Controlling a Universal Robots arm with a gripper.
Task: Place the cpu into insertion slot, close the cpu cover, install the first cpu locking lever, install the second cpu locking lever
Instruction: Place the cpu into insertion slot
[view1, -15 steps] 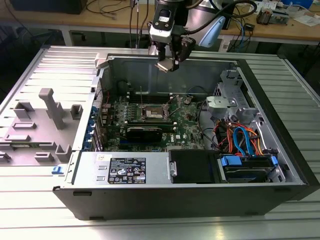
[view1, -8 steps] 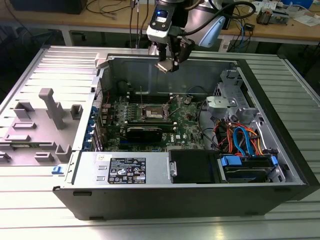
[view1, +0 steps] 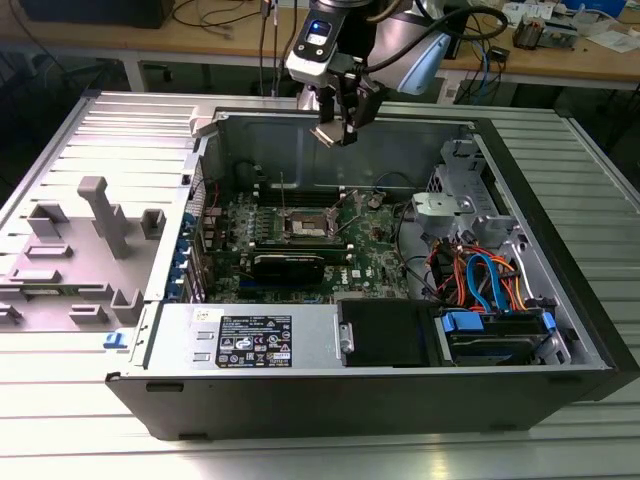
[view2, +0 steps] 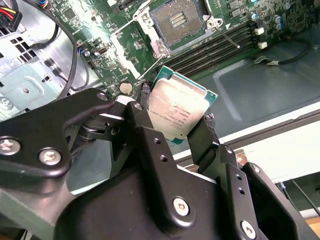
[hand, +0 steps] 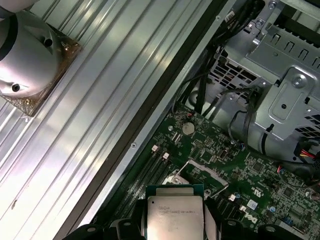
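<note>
My gripper hangs above the open computer case near its back wall, well above the motherboard. It is shut on the cpu, a flat square chip with a silver-grey top. In both wrist views the black fingers press on two opposite edges of the cpu. The insertion slot lies on the green board with its dark centre bare. The cpu cover stands swung open at the socket's side. Thin lever rods stick up beside the socket.
A black drive box and a labelled power supply sit along the case's front. Orange and blue cables fill the exterior view's right. Grey plastic fixtures stand on the ribbed table at the left. A coin cell lies near the socket.
</note>
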